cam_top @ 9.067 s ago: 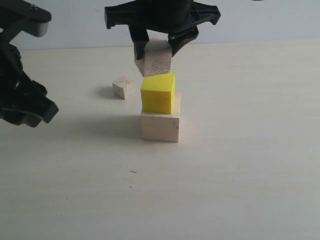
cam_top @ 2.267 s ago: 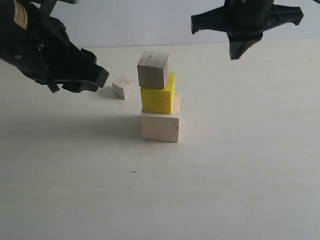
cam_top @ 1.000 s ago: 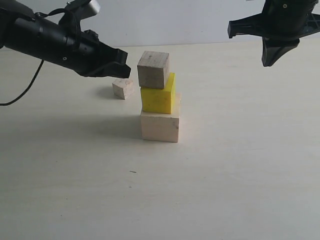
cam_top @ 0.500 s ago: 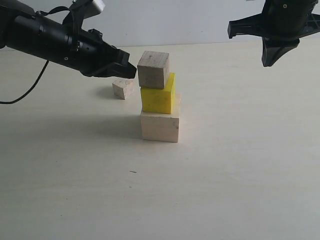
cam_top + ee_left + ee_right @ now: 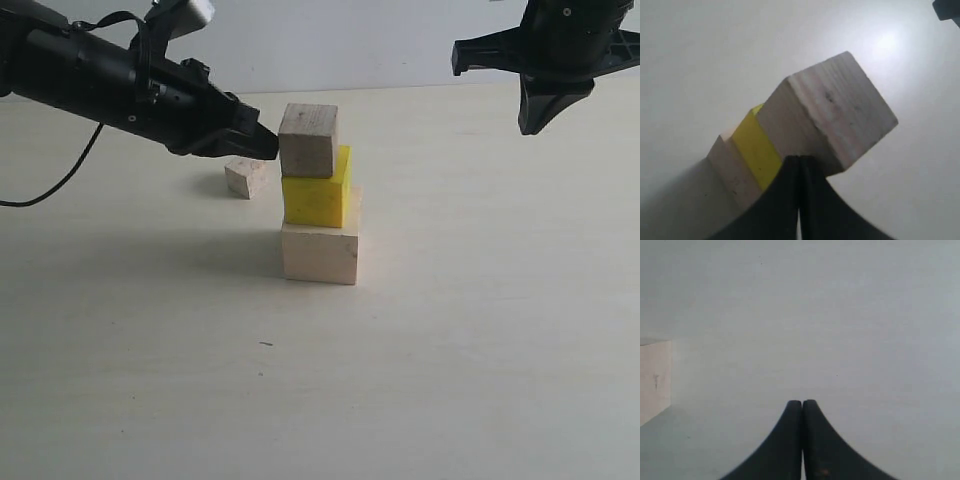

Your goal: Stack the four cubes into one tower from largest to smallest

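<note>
Left tool (image 5: 268, 148) pinched together in the exterior view, tip touching the side of the small wood cube (image 5: 308, 140), third up on yellow cube (image 5: 316, 190) and large wood cube (image 5: 320, 255); smallest wood cube (image 5: 246, 177) loose on the counter (image 5: 450, 340) nearby. Right tool (image 5: 532, 118) raised well apart. Left wrist view: small wood cube seemingly twisted over yellow. Nudge slowly to square it, not topple. Right wrist view: right tool also together, empty.

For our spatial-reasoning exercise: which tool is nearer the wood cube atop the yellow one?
Left. The left tool seems to touch the wood cube; the right tool hangs far off to its right.
</note>
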Action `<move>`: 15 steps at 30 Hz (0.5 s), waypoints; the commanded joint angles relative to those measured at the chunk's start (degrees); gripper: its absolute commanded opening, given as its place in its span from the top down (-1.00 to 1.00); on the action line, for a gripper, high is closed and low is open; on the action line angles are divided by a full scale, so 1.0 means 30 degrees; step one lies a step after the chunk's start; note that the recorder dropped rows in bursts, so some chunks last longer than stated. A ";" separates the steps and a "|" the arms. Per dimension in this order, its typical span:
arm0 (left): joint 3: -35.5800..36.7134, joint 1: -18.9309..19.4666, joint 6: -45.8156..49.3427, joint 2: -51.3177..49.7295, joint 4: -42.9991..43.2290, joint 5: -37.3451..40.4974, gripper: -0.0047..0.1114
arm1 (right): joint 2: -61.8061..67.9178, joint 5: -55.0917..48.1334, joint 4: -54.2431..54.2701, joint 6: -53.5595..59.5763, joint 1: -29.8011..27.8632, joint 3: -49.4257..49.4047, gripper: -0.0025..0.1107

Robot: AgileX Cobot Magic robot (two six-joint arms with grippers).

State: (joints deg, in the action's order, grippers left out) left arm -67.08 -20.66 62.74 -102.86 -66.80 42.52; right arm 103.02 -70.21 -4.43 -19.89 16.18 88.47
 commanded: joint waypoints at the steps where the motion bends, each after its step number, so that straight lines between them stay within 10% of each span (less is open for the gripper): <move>1: -0.0076 0.0033 0.0219 0.0056 -0.0265 0.0211 0.92 | -0.0068 0.0081 -0.0074 0.0192 -0.0091 -0.0076 0.96; 15: -0.0076 0.0033 0.1880 -0.0147 -0.1226 -0.0487 0.92 | -0.0068 0.0081 -0.0015 0.0226 -0.0091 -0.0076 0.96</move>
State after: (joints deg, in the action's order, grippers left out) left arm -67.08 -20.66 66.54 -102.86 -68.61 41.48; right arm 103.02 -70.21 -4.33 -19.68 16.18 88.47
